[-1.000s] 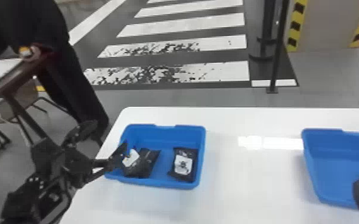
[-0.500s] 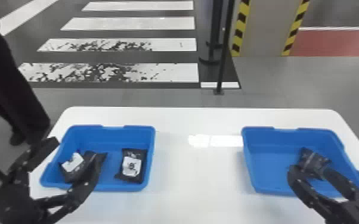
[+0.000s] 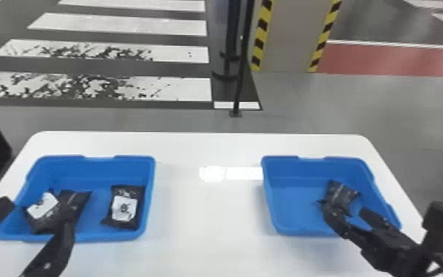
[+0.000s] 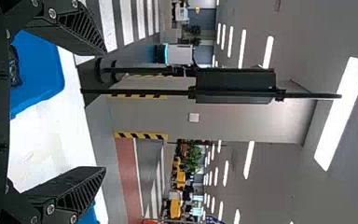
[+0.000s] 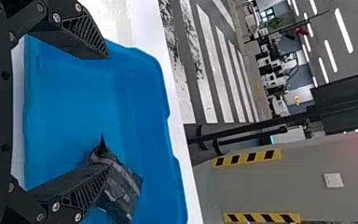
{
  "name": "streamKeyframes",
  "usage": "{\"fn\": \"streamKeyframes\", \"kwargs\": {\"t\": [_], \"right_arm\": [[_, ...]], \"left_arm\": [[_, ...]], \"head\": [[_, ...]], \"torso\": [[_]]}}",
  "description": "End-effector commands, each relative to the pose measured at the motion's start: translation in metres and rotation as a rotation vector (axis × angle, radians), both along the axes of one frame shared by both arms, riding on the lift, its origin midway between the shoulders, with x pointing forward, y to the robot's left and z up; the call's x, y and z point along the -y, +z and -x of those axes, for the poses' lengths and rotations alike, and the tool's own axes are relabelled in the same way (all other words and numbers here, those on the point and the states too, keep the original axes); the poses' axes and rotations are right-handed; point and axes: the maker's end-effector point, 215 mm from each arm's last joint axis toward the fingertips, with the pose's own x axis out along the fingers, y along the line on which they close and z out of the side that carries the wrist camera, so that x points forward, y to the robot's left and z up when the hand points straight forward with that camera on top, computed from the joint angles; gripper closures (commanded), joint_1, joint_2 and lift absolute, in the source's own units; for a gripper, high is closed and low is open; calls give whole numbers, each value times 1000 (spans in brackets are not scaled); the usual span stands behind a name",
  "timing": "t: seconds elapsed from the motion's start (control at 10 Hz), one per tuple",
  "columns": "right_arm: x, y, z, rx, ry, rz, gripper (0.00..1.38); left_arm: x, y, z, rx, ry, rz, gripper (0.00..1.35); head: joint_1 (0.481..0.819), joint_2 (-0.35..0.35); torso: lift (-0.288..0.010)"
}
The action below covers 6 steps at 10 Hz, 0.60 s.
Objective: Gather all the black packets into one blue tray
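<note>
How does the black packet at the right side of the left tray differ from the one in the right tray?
The left tray's right-hand packet shows a white label; the right tray's packet shows a dark face with greyish bands. The first lies roughly square to its tray, whereas the second sits askew. Both are black and inside blue trays.

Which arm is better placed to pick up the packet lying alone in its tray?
Right, likely: the right gripper is open at the right-hand tray, close to the lone packet; the left gripper is at the other tray.
</note>
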Motion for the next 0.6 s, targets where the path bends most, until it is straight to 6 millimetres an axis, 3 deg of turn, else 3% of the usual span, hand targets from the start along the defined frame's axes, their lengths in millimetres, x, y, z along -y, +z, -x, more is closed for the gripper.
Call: {"fn": "streamKeyframes", "kwargs": {"t": [0.0,0.3,0.5], "right_arm": [[17,-19,-21,-36,-32,2,190],[36,-37,-57,-63,-57,-21,190],[50,-51,-69,-92,-79,-44,193]], "left_arm": [[1,-9,6,-38,-8,-4,159],[15,-10,5,-46,-45,19,160],[16,-11,3,-49,-49,21,160]], "head": [[695,-115],[695,-170],[695,-188]], "torso": [[-110],[-110],[-110]]}}
